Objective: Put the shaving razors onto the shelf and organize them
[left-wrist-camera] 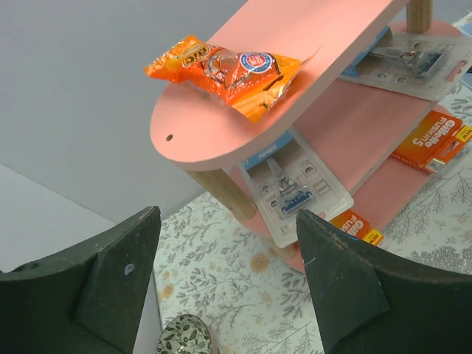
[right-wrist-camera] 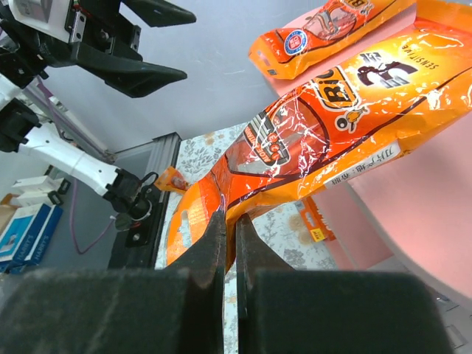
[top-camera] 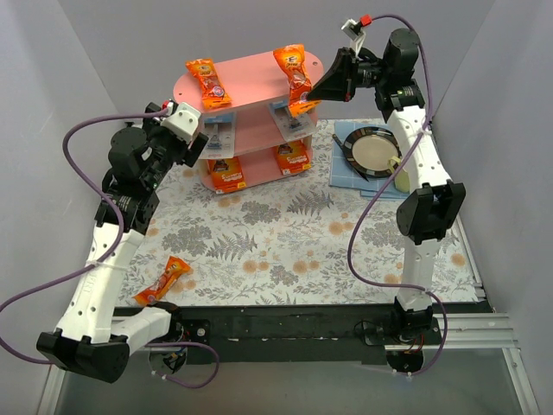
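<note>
The pink shelf (top-camera: 251,73) stands at the back. My right gripper (top-camera: 318,97) is shut on the lower end of a long orange bag (top-camera: 294,76) that lies across the top board's right end; in the right wrist view the gripper (right-wrist-camera: 230,220) pinches the bag (right-wrist-camera: 332,125). A second orange bag (top-camera: 207,79) lies on the board's left end. Blister packs (top-camera: 218,137) lie on the middle tier and orange cards (top-camera: 229,175) on the bottom one. A third orange bag (top-camera: 164,281) lies on the table front left. My left gripper (left-wrist-camera: 228,273) is open and empty beside the shelf's left end.
A blue mat (top-camera: 342,173) with a dark pan (top-camera: 371,149) lies right of the shelf, and a pale cup (top-camera: 404,177) stands by it. A small round patterned object (left-wrist-camera: 184,335) shows below my left gripper. Grey walls close in the table on three sides.
</note>
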Robot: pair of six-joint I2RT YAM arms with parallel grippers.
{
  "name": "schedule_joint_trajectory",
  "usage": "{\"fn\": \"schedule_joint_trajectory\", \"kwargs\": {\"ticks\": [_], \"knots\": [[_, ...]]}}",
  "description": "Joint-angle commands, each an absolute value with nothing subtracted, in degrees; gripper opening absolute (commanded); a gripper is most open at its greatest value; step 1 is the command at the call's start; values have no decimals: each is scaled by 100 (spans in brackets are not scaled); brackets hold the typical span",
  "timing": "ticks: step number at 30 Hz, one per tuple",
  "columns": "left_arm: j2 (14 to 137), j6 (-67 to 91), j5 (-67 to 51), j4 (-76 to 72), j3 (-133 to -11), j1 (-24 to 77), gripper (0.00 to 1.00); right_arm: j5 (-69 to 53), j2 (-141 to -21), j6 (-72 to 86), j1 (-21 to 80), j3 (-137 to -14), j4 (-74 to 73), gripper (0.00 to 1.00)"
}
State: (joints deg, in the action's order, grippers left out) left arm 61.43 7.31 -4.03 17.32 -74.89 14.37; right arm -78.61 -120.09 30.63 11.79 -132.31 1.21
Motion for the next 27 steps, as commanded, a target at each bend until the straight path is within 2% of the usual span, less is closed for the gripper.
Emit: {"fn": "schedule_joint_trajectory", "kwargs": {"ticks": [1,23,26,27], "knots": [[5924,1010,-703,2205,-7427,1266,74,-7761,-12119,3515,1178,-13685,1160,1],[5731,1503,-1626,3015,-7383,308,74,-7409,-12981,3718,1160,-14106,1723,1],[5730,1538,-1696,3032,-7383,246,74,-7339,-12982,3709,1151,-14098,1653,12],[5713,1547,-1705,3032,-7383,220,74,-7313,-12973,3700,1151,-14098,1626,20]]}}
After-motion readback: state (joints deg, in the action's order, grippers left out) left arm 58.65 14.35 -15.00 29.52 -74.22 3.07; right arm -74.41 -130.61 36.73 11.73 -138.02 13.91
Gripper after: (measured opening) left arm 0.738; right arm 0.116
